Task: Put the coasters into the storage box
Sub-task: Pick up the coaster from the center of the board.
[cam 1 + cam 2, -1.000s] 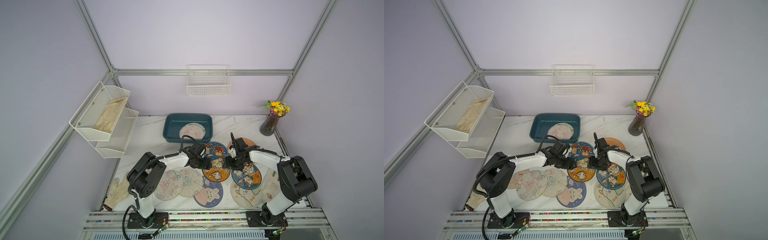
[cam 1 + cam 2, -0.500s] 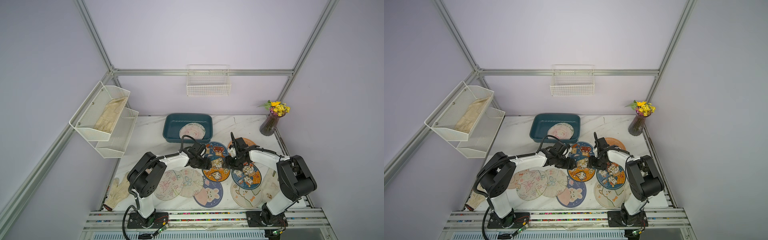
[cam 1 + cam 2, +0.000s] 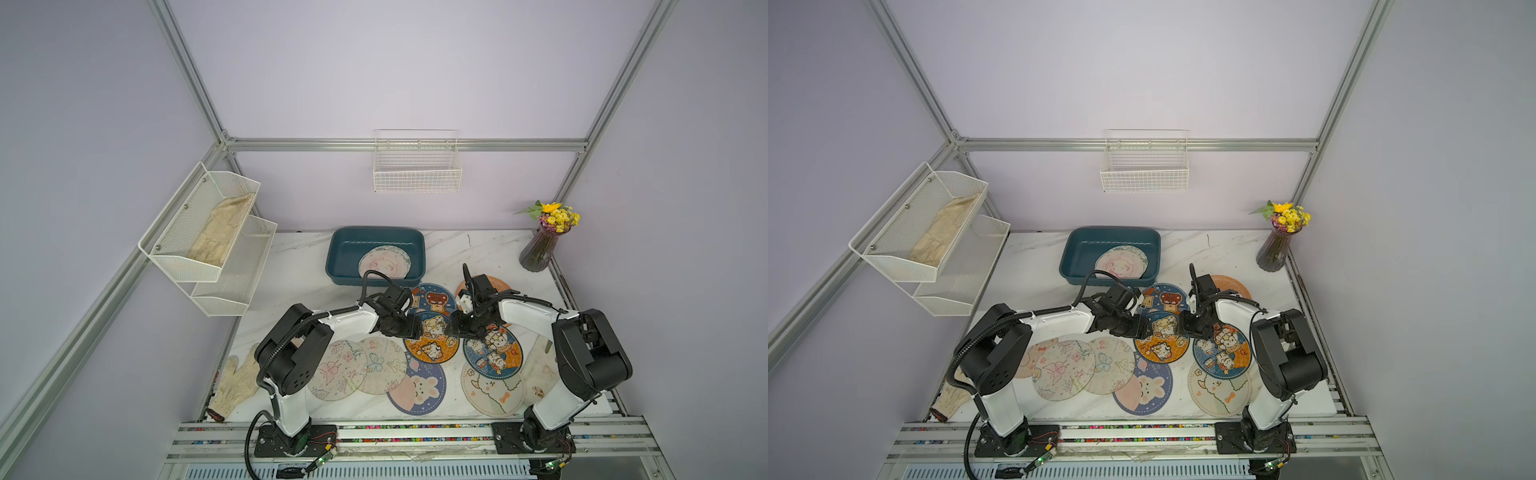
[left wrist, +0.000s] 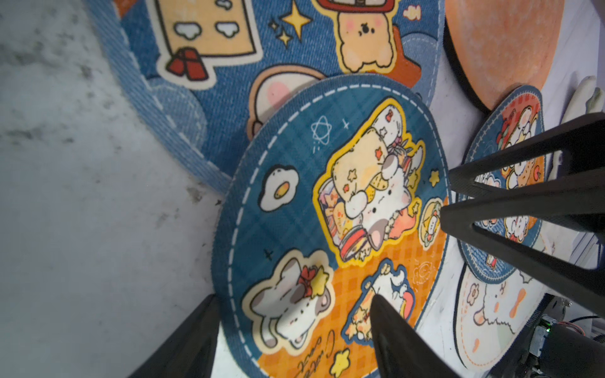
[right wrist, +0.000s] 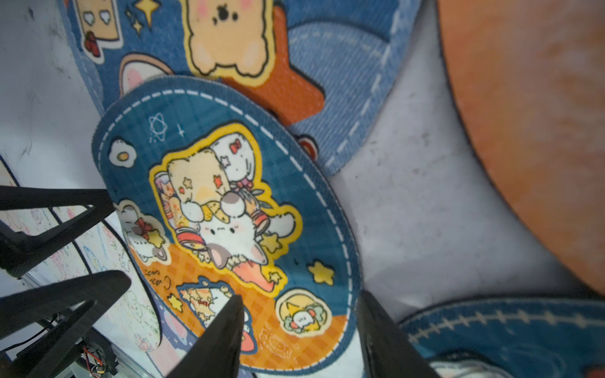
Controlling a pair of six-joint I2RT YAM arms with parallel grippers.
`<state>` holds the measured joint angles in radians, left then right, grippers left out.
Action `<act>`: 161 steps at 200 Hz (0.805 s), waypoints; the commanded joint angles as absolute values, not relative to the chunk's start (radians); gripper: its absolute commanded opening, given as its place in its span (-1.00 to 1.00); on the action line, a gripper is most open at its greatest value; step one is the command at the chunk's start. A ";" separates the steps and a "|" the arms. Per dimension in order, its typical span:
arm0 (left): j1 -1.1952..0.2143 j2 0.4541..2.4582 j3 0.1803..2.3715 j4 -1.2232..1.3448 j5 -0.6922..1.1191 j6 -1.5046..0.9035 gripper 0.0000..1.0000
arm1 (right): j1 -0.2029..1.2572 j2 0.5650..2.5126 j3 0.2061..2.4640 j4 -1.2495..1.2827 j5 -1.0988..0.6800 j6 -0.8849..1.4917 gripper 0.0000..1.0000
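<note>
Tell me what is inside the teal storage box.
A pale, pink-printed coaster lies in the storage box; its floor is otherwise bare. Anything beneath that coaster is hidden.

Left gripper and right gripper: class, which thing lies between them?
The teal-and-orange cat coaster lies between the left gripper and the right gripper. Both top views show it, with one gripper at each edge.
</note>
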<state>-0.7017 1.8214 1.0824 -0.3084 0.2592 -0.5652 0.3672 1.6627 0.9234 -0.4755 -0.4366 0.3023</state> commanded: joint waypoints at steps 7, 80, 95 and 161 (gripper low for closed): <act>-0.715 1.870 1.096 -0.370 0.267 -0.569 0.42 | 0.376 1.719 0.905 -0.471 -0.462 0.282 0.13; -0.716 1.866 1.123 -0.385 0.254 -0.567 -0.02 | 0.375 1.722 0.920 -0.471 -0.467 0.280 0.13; -0.714 1.865 1.142 -0.398 0.250 -0.563 -0.21 | 0.375 1.715 0.926 -0.472 -0.466 0.281 0.13; -0.715 1.811 1.205 -0.439 0.252 -0.549 -0.83 | 0.369 1.675 0.964 -0.480 -0.484 0.293 0.24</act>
<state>-0.7052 1.8351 1.1015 -0.3908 0.2485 -0.5579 0.3672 1.6760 0.9390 -0.4599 -0.4747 0.3008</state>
